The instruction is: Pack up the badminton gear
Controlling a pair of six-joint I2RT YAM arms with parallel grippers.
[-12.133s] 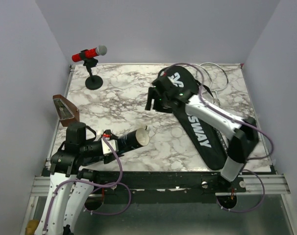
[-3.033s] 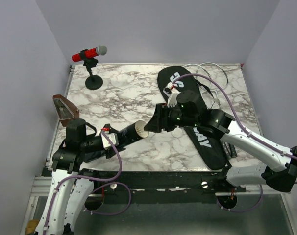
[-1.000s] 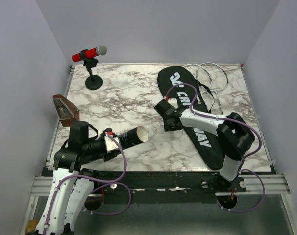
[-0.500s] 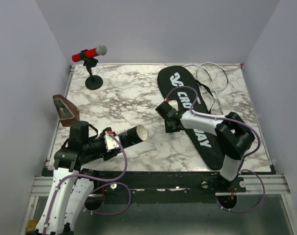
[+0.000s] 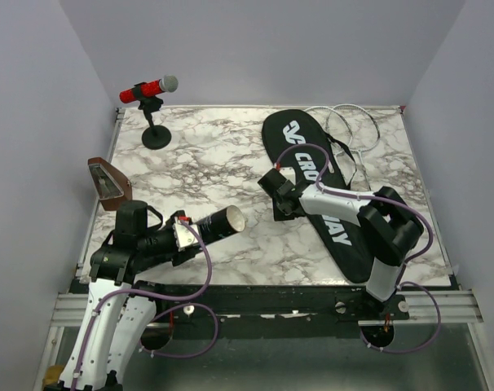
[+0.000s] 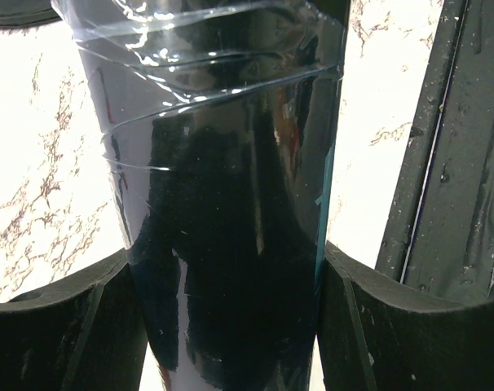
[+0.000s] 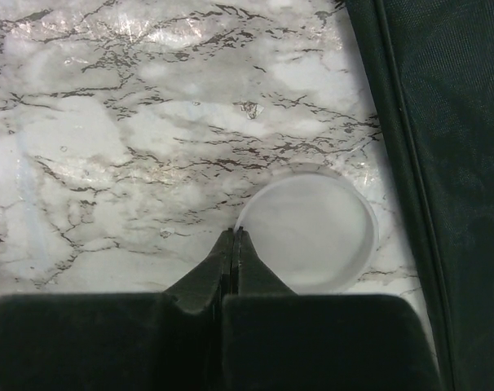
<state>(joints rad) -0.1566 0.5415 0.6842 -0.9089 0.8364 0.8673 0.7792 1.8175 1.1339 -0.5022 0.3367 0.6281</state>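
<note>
My left gripper (image 5: 180, 237) is shut on the long black tube (image 5: 214, 226), holding it tilted above the near-left table, its pale open end toward the middle. In the left wrist view both fingers (image 6: 59, 326) press the tube's (image 6: 222, 204) glossy sides. A round translucent white lid (image 7: 308, 238) lies flat on the marble beside the black bag (image 7: 443, 122). My right gripper (image 7: 236, 233) is shut, its tips pinching the lid's near-left rim. From above, the right gripper (image 5: 281, 204) sits low at the left edge of the CROSSWAY bag (image 5: 333, 204). Thin racket frames (image 5: 349, 122) show behind the bag.
A red microphone on a black stand (image 5: 152, 98) is at the back left. A brown wedge (image 5: 108, 183) hangs at the table's left edge. The right arm's links and purple cable (image 5: 394, 220) lie over the bag.
The right gripper's jaws have closed onto the lid's rim. The right arm moved well down and across. The left arm and the tube have stayed put.
</note>
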